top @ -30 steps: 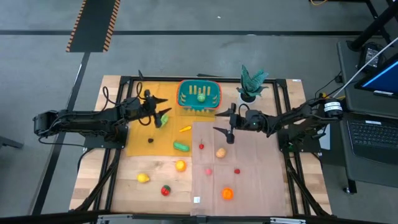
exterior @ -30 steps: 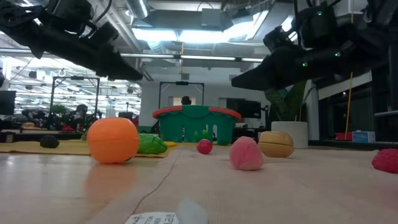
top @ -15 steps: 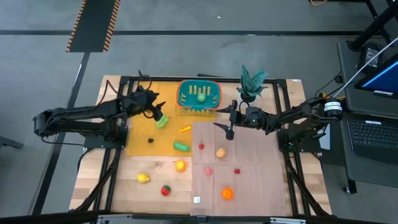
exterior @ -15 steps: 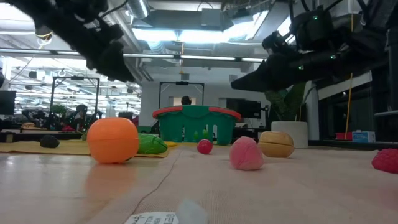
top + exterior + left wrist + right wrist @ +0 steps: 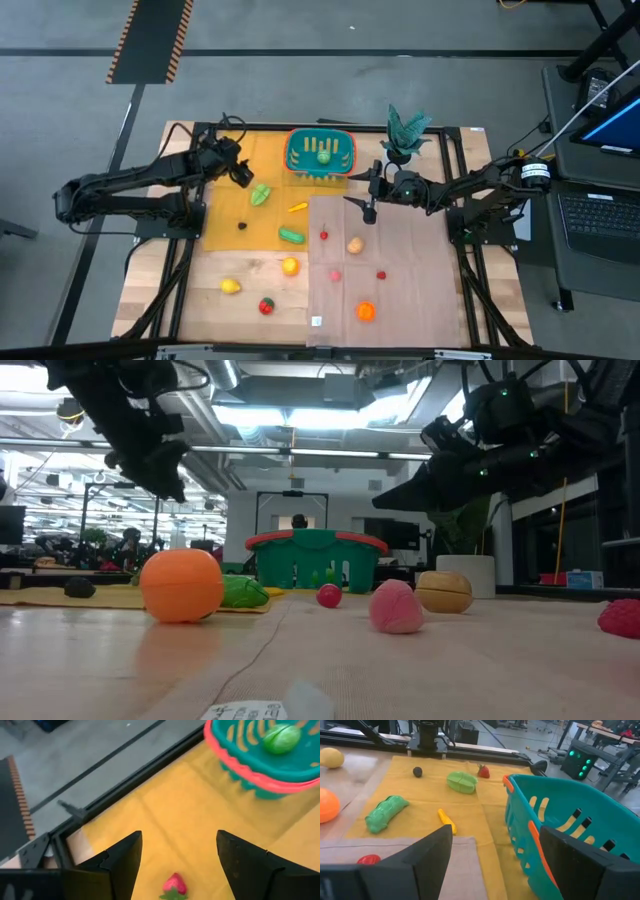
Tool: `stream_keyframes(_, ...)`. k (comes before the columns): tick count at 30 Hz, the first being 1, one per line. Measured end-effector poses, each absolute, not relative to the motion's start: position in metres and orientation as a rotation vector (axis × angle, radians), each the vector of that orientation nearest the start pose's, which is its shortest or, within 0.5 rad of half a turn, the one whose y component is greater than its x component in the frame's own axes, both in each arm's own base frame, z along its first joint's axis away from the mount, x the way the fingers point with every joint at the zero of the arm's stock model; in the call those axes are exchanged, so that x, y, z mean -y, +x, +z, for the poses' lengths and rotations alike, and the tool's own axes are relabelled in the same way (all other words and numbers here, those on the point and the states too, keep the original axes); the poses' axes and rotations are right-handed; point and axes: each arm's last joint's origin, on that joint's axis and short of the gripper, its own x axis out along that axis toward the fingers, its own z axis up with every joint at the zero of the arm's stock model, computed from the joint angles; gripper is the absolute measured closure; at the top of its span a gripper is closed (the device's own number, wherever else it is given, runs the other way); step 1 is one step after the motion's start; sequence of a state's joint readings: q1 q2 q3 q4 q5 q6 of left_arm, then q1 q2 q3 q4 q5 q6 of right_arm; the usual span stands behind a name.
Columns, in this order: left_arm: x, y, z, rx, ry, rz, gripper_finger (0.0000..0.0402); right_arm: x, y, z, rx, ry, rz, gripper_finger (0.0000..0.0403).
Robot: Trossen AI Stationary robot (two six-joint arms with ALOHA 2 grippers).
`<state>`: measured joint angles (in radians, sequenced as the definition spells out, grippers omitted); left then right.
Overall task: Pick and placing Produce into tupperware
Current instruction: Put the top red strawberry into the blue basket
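On the table (image 5: 150, 290), toy produce lies scattered: an orange (image 5: 366, 311) nearest, then a tomato (image 5: 266, 306), lemon (image 5: 231, 286) and green pod (image 5: 291, 236). The left tool (image 5: 243, 176), fingers spread and empty, hovers over the yellow mat (image 5: 225, 215) above a strawberry (image 5: 174, 884). The right tool (image 5: 366, 204), also spread and empty, hangs before the teal tupperware (image 5: 345, 160), which holds one green fruit (image 5: 323, 156).

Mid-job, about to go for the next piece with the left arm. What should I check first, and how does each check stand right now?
1. Left hand open and empty: ok.
2. Right hand open and empty: ok.
3. Target in line: ok; a strawberry lies on the yellow mat, between the left hand's fingers in its wrist view.
4. Tupperware upright with room: ok; only one green piece shows inside.
5. Arms clear of each other: ok; they sit on opposite sides of the tupperware.
6. Left hand's height above the strawberry: ok; well clear of it.
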<state>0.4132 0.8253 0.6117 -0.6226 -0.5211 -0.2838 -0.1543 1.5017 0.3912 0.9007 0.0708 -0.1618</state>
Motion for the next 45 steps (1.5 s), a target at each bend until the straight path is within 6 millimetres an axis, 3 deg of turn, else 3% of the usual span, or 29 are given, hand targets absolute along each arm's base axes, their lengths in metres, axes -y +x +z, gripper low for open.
stream_keyframes(14,-0.071,0.131,0.228,-0.802,-0.279,0.983,0.0153,0.042,0.255,0.154,-0.229,-0.148,-0.207,0.0103)
stream_keyframes(26,-0.070,0.129,0.183,-0.751,-0.383,1.001,0.0153,0.042,0.255,0.154,-0.228,-0.148,-0.207,0.0103)
stream_keyframes(36,-0.072,0.134,0.170,-0.786,-0.403,1.018,0.0163,0.042,0.256,0.156,-0.203,-0.149,-0.210,0.0103)
stream_keyframes(45,-0.090,0.138,0.152,-0.900,-0.425,1.086,0.0164,0.042,0.256,0.156,-0.204,-0.149,-0.209,0.0103)
